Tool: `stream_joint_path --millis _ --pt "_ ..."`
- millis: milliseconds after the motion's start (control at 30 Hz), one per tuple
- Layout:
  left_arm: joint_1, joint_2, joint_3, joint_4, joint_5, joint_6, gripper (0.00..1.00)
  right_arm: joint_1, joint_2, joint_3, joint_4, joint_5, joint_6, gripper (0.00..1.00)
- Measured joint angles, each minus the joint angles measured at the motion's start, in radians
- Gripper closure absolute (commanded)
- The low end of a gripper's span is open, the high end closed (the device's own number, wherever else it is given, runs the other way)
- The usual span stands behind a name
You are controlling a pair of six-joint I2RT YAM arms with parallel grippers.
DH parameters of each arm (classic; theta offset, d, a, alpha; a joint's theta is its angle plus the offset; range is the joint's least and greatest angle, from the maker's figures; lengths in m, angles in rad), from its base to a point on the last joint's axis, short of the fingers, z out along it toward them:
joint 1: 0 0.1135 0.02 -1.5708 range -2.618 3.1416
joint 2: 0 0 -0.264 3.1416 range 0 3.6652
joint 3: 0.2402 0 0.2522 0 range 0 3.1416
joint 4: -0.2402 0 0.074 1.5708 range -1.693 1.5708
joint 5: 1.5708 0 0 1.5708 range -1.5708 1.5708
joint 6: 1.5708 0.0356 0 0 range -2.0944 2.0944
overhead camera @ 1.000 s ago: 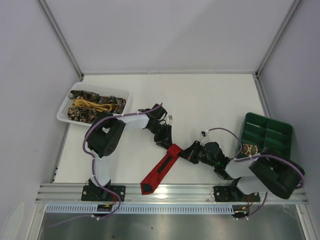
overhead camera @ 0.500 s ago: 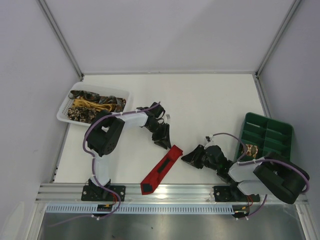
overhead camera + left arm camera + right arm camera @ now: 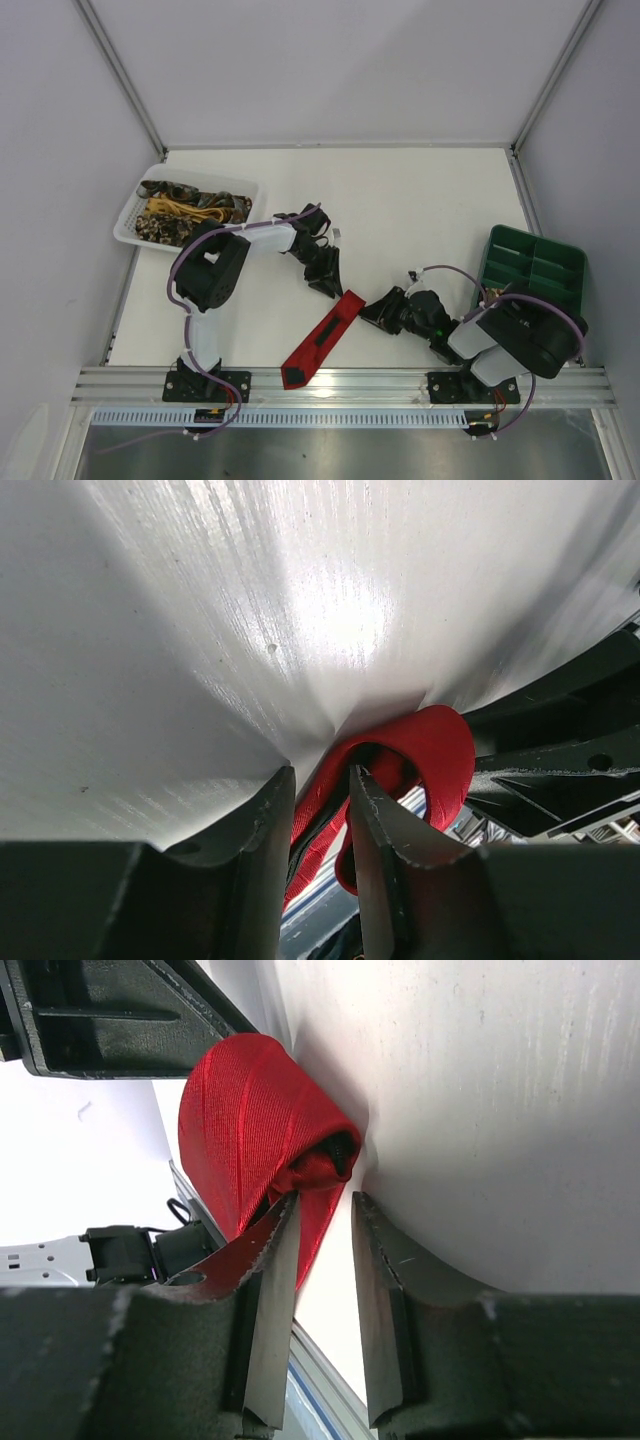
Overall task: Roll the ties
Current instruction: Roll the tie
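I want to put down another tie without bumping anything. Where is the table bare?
The far middle of the table, between the white basket and the green tray, is bare. So is the far right corner behind the tray. The near centre is crowded: the left fingers and right fingers meet at the red tie.

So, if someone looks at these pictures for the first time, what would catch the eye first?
First the red tie, a bright diagonal stripe on the white table near its front edge, its far end curled over where the left gripper and right gripper meet. Next, the white basket of brown and yellow ties at the far left, and the green tray at the right edge.
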Motion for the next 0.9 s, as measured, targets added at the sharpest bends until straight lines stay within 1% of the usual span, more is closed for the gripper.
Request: stream_joint_path --millis 200,367,467,600,800,900 --pt "0.002 0.003 0.000 0.000 0.009 0.011 0.65 -0.006 0.085 0.003 0.093 -0.005 -0.001 0.75" --pt "0.003 0.006 0.002 0.000 0.019 0.025 0.65 -0.006 0.179 0.008 0.210 -0.011 -0.006 0.76" --pt "0.003 0.006 0.002 0.000 0.020 0.030 0.65 -0.006 0.206 0.008 0.251 -0.013 -0.010 0.76" --pt "0.003 0.007 0.003 0.000 0.023 0.034 0.65 -0.006 0.194 0.006 0.264 -0.011 -0.016 0.76" --pt "0.003 0.017 0.013 -0.005 0.032 0.034 0.65 -0.005 0.105 0.009 0.233 -0.009 -0.039 0.76" --pt "0.003 0.019 0.014 -0.005 0.036 0.034 0.65 -0.002 0.111 0.028 0.213 -0.012 -0.051 0.77"
